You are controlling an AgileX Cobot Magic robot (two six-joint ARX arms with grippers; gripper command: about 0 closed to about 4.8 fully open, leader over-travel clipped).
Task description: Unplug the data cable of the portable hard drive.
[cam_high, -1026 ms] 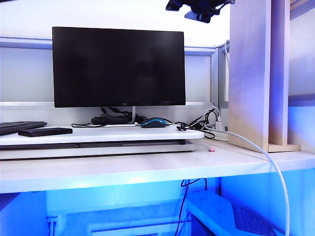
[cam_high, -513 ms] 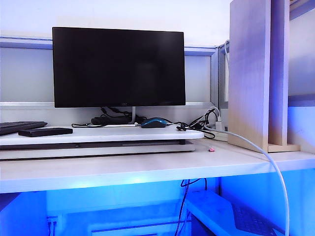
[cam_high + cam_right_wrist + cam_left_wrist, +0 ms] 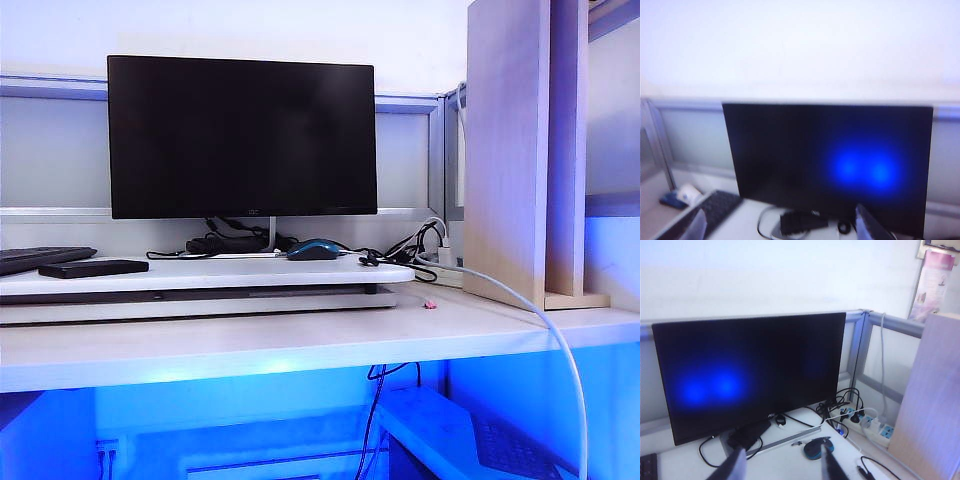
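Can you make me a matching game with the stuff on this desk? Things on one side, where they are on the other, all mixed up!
Things:
1. portable hard drive
2. mouse
3. monitor
4. white cable

Places:
A. hanging over the desk's right edge
B. standing at the back, screen dark
C. lying flat at the left end of the white board
D. on the board, below the monitor's right corner

Pairs: 1-C, 2-D, 3-B, 4-A

The left gripper and right gripper are held up high, open, facing the monitor.
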